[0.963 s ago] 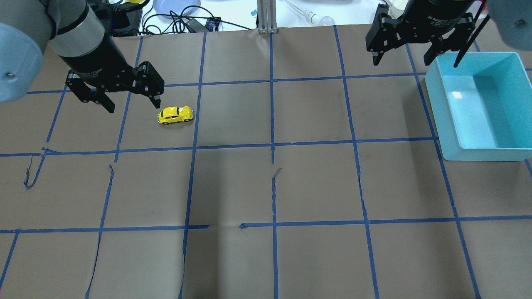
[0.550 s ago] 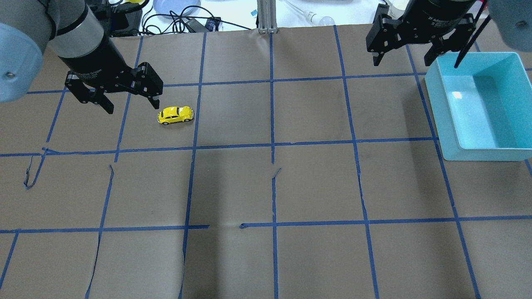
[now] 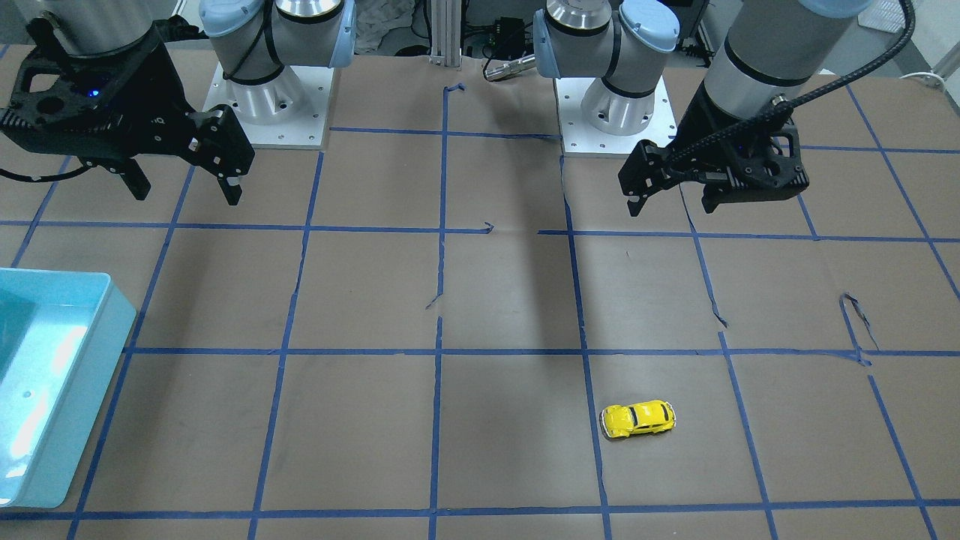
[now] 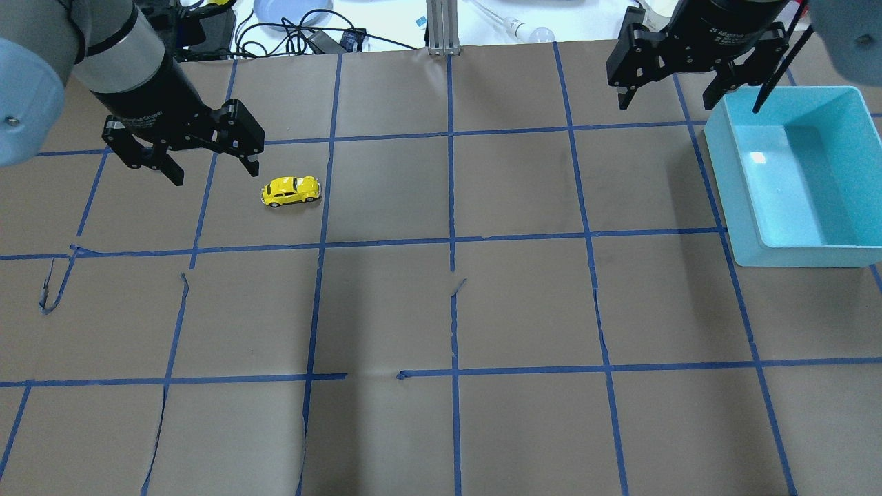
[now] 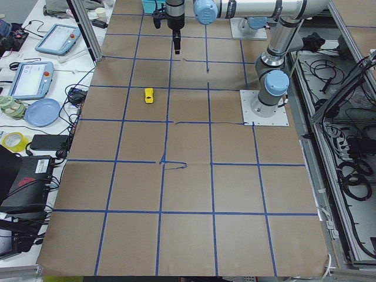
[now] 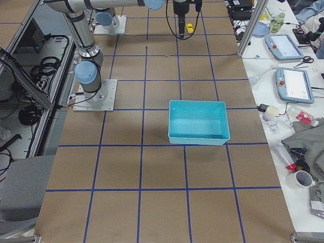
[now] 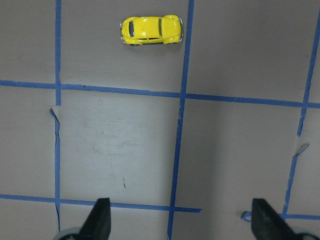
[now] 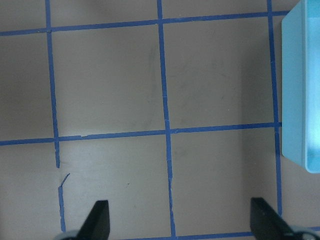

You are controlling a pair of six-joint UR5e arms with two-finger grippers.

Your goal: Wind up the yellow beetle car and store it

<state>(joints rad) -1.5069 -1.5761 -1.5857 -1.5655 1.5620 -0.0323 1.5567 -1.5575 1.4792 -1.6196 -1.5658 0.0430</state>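
The yellow beetle car [image 4: 291,191] is a tiny thing, bright glossy yellow, with a rounded hump of a body, dark windows and a plain yellow roof. It stands upright on its wheels on the brown worktop [image 4: 524,310]. Its length runs roughly along the worktop's long edges, skewed just slightly off them. It sits closer to the long edge across from the robot than to the robot's own edge, well in from both ends of the worktop and on the robot's left side. One end of it lies just beside a blue tape line [image 4: 323,220].
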